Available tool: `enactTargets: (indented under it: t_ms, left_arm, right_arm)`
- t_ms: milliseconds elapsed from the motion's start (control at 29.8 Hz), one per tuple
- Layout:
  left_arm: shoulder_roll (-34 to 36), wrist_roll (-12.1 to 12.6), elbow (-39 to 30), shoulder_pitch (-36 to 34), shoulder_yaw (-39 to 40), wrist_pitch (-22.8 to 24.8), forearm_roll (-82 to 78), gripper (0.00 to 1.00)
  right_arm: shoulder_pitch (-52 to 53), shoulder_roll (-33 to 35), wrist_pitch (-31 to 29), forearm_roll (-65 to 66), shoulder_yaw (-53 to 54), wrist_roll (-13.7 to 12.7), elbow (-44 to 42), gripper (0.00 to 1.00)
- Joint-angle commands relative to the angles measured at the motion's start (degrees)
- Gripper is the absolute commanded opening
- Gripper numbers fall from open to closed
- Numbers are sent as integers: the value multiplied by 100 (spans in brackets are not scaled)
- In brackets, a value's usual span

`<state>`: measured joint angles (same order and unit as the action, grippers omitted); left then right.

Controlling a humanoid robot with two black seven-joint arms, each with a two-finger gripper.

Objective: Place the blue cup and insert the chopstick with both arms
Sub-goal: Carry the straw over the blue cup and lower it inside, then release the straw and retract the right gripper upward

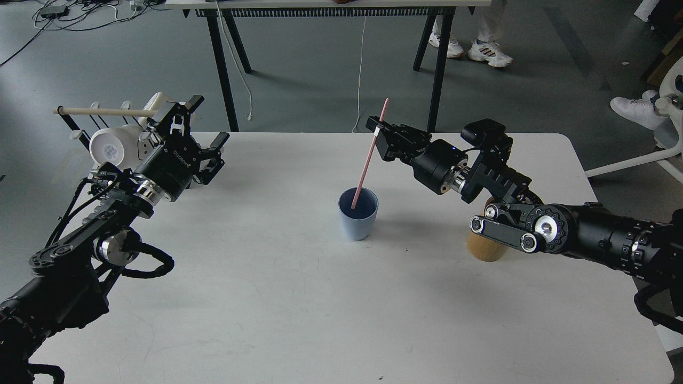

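The blue cup (358, 216) stands upright near the middle of the white table (299, 309). The pink chopstick (368, 160) leans steeply, its lower end inside the cup's mouth. My right gripper (378, 133) is shut on the chopstick's upper part, above and a little right of the cup. My left gripper (205, 121) is open and empty at the table's far left, well away from the cup.
A tan bamboo cylinder (483, 248) stands right of the cup, mostly hidden behind my right arm. A black wire rack with a pale wooden rod (101, 112) and white mugs (109, 149) sits behind my left gripper. A person's feet show beyond the table.
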<state>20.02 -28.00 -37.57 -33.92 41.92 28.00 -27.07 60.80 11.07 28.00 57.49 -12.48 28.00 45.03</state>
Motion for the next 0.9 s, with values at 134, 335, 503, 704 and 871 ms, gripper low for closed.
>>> enactTargets:
  t_ms: [134, 335, 503, 704, 871]
  left_arm:
    - [-16, 0, 13, 8, 9, 0, 0, 92]
    - [-16, 0, 13, 17, 9, 0, 0, 92]
    - [-16, 0, 13, 8, 9, 0, 0, 92]
    - [-16, 0, 13, 8, 26, 0, 0, 92]
    - [-51, 0, 5, 0, 27, 0, 105, 92]
  right_arm:
    - [-6, -105, 0, -10, -44, 0, -12, 63]
    - [2, -122, 0, -27, 17, 0, 24, 90]
    - [38, -79, 0, -98, 393, 0, 120, 92]
    - [46, 553, 0, -412, 1808, 0, 813, 92]
    - [38, 1484, 0, -1852, 2556, 0, 1779, 92]
